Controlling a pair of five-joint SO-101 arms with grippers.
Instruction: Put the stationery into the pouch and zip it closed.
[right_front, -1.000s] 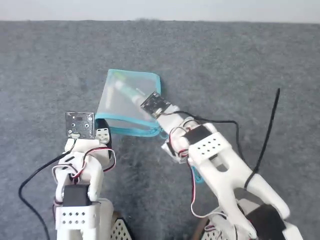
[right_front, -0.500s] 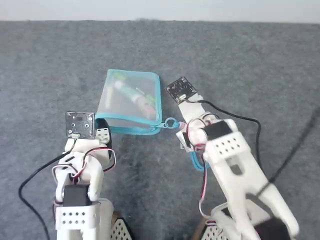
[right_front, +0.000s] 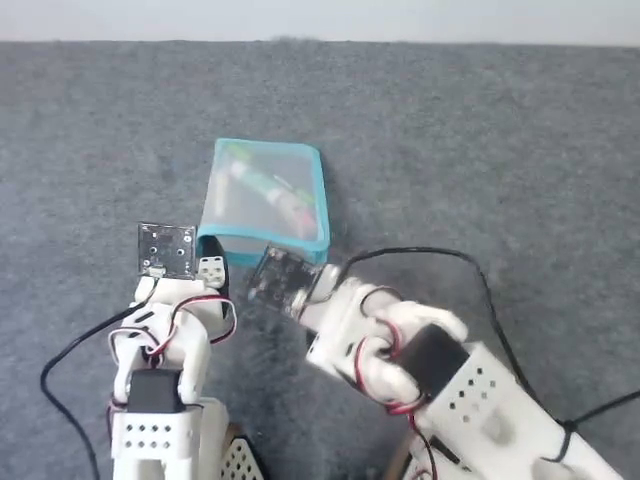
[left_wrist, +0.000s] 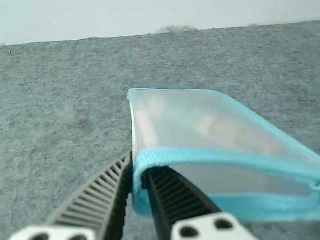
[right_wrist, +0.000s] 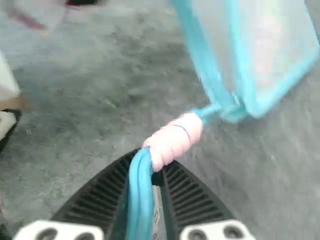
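Observation:
The clear pouch with turquoise trim lies on the grey carpet, with pens showing through it. My left gripper is at its near left corner, shut on the turquoise edge, fingers closed around the trim. My right gripper hovers just in front of the pouch's near edge, blurred. In the right wrist view, that gripper is shut on the zip pull, a pink-wrapped tab with a blue cord loop, joined to a corner of the pouch.
Grey carpet spreads to the far side and right of the pouch. A pale wall runs along the far edge. Black cables trail beside the arms' white bodies in the foreground.
My right arm swung from the pouch's right end leftward along its near edge toward the left gripper, holding the zip pull. The left arm stayed nearly still.

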